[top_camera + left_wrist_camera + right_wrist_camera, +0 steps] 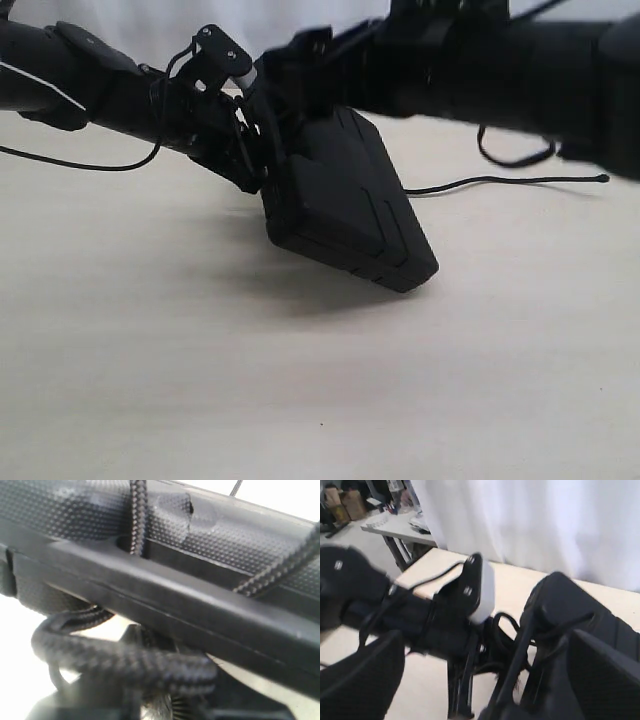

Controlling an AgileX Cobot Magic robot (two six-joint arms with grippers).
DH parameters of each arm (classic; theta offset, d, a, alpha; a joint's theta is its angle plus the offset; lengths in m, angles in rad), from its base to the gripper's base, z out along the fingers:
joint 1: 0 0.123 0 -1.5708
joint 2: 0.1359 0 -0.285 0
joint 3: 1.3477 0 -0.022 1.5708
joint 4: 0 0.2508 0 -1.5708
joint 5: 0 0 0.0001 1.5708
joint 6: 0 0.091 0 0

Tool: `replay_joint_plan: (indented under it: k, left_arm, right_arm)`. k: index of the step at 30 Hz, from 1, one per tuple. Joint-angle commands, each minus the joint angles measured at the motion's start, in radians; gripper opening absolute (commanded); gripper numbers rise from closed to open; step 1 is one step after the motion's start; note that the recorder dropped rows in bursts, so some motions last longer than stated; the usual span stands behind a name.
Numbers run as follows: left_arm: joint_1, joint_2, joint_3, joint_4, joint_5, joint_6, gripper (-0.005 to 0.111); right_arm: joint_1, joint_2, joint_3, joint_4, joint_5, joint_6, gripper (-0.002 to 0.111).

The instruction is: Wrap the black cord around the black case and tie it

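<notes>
The black case (340, 210) hangs tilted over the table, its lower corner down near the surface. My left gripper (248, 165) is at its upper left edge. In the left wrist view the case (200, 610) fills the frame, with thin strands of the black cord (125, 662) crossing it. A thick braided loop with a frayed tuft lies right at my left gripper (165, 700), which is shut on the cord. The cord's knob end (600, 179) trails on the table to the right. My right gripper (485, 675) stands open, with the case (570, 605) by one finger.
The pale table (300, 400) stretches out in front of the case. A white curtain (545, 520) hangs behind the table. The left arm's thin cable (70, 163) hangs in the air at the left. Both arms crowd the space above the case.
</notes>
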Motion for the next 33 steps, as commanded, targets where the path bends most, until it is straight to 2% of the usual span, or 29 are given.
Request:
replay_joint_plan:
  k: [1, 2, 3, 5, 6, 10, 13, 16, 19, 22, 30, 33]
  left_arm:
    - [-0.005, -0.004, -0.008, -0.025, -0.004, 0.0, 0.0]
    - [-0.005, -0.004, -0.008, -0.025, -0.004, 0.0, 0.0]
    - [-0.005, -0.004, -0.008, -0.025, -0.006, 0.0, 0.0]
    - [-0.005, -0.004, -0.008, -0.025, -0.01, 0.0, 0.0]
    - [-0.005, -0.004, -0.008, -0.025, -0.012, 0.0, 0.0]
    - [-0.005, -0.004, -0.008, -0.025, -0.012, 0.0, 0.0]
    - [-0.005, -0.004, -0.008, -0.025, -0.014, 0.0, 0.0]
    - [-0.005, -0.004, -0.008, -0.025, -0.014, 0.0, 0.0]
    - [-0.005, -0.004, -0.008, -0.025, -0.014, 0.0, 0.0]
    - [-0.005, -0.004, -0.008, -0.025, -0.014, 0.0, 0.0]
    - [-0.005, -0.004, -0.008, -0.003, -0.029, 0.0, 0.0]
    - [-0.005, -0.004, -0.008, 0.09, -0.031, -0.008, 0.0]
  right_arm:
    - [-0.207, 0.185, -0.256, -0.516, 0.418, 0.558, 0.081]
    - [-0.224, 0.225, -0.311, -0.639, 0.491, 0.679, 0.081]
    - [-0.238, 0.284, -0.422, -0.855, 0.616, 0.872, 0.081]
    - [-0.239, 0.344, -0.541, -1.045, 0.734, 1.031, 0.081]
    - [-0.237, 0.375, -0.589, -1.073, 0.769, 1.062, 0.081]
    - [-0.237, 0.492, -0.722, -1.035, 0.79, 1.142, 0.081]
    - [-0.237, 0.573, -0.771, -0.959, 0.779, 1.15, 0.07]
    - [-0.224, 0.612, -0.771, -0.966, 0.767, 1.15, 0.06]
    - [-0.224, 0.631, -0.771, -0.941, 0.744, 1.15, 0.036]
    - [-0.224, 0.622, -0.771, -0.941, 0.719, 1.15, 0.005]
    - [-0.224, 0.549, -0.771, -0.996, 0.719, 1.15, 0.004]
    - [-0.224, 0.536, -0.743, -0.995, 0.718, 1.15, 0.004]
